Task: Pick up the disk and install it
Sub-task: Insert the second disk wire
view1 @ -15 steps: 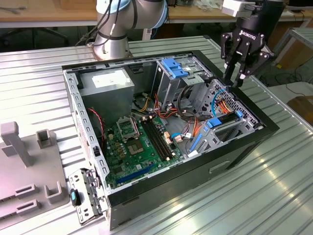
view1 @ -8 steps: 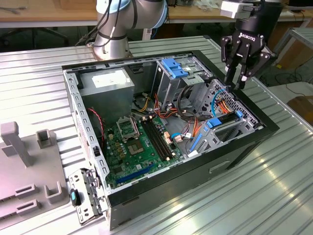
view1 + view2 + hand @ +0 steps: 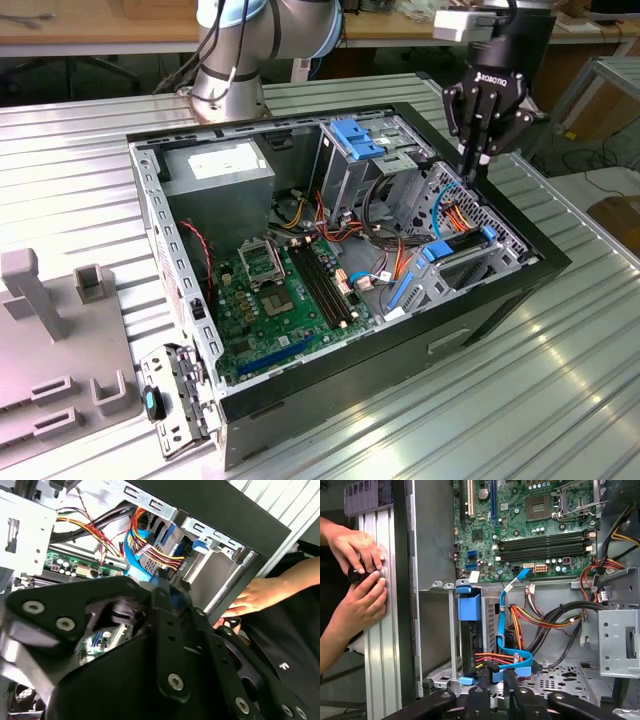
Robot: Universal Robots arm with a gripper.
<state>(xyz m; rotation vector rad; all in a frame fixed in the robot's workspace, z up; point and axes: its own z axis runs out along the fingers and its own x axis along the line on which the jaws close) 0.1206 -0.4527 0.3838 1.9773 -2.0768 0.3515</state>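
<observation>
- Exterior view: the black claw (image 3: pixel 478 150) is seen hanging over the open computer case (image 3: pixel 480 300), at the corner toward the exterior view's right, its fingers drawn close together and pointing down at the grey drive cage (image 3: pixel 470 255). Nothing is seen grasped, though whether the fingers are fully clenched cannot be told. The disk (image 3: pixel 462 243) is found seated in that cage, its blue rail end facing up, with cables leading to it. The green motherboard (image 3: pixel 270 290) is laid out in the middle of the case, and the case is set on a ribbed metal worktop (image 3: pixel 560 400).
- Second wrist view: the claw's black linkage (image 3: pixel 150 670) is shown close up, above the bundle of orange, yellow and blue cables (image 3: pixel 150 550). A person's hand (image 3: pixel 255 597) is placed on a small dark knob beside the case.
- First wrist view: the disk (image 3: pixel 470 630) is seen standing on edge inside the cage, a blue flat cable (image 3: pixel 507 630) running beside it. Two hands (image 3: pixel 357 580) are pressed on the worktop (image 3: pixel 382 655) around a small dark knob.
</observation>
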